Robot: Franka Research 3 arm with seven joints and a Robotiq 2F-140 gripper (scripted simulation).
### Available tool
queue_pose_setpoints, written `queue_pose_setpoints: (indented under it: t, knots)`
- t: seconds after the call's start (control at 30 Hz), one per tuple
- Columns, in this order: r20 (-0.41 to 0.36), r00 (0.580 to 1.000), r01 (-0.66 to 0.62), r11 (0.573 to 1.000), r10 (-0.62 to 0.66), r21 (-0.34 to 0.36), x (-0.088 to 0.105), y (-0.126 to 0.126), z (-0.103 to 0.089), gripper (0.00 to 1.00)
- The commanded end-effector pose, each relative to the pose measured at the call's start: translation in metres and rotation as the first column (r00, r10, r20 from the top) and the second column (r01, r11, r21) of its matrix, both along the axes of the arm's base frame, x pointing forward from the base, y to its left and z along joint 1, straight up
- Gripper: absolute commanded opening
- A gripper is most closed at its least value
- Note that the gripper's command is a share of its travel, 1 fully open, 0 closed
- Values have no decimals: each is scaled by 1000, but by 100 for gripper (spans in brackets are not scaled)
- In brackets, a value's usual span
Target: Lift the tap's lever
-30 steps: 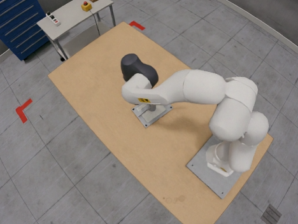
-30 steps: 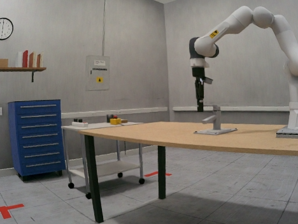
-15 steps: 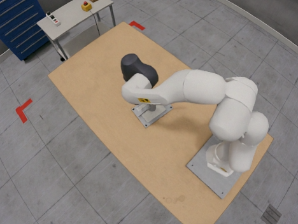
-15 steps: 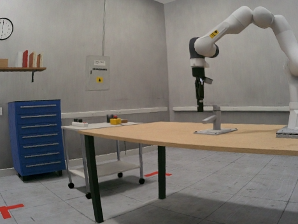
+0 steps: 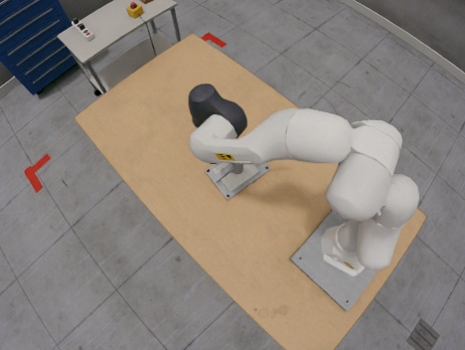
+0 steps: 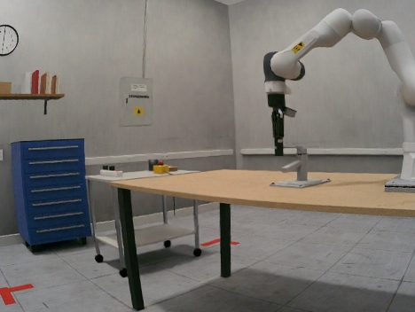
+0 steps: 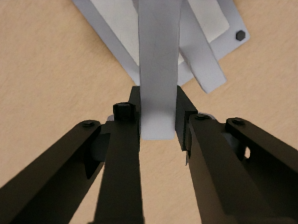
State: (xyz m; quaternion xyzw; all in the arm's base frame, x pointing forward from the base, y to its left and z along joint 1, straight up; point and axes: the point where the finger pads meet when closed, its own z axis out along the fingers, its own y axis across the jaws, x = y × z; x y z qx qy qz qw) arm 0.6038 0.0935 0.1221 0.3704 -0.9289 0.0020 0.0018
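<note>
Top view: table point(image 5: 149, 149) runs 10-to-4 o'clock across floor. Arm base plate point(image 5: 308, 261) at table's 4 o'clock end. Tap point(image 6: 301, 166) on own plate point(image 5: 248, 181) mid-table, 10 o'clock from base. Gripper point(image 7: 157, 131) directly above, pads either side of lever point(image 7: 157, 90) (touching). Cart point(image 5: 114, 22) beyond table's 11 o'clock corner; drawer cabinet point(image 5: 30, 40) at cart's 9 o'clock.
</note>
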Motion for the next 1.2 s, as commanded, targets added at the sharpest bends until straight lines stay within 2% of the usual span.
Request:
queue_pose_setpoints:
  t: [0.0,0.97,1.17]
  knots:
    - [0,1000,-2,1000,2,1,0,0,-2,10]
    - [0,1000,-2,1000,2,1,0,0,-2,10]
    - [0,1000,-2,1000,2,1,-1,-1,3,10]
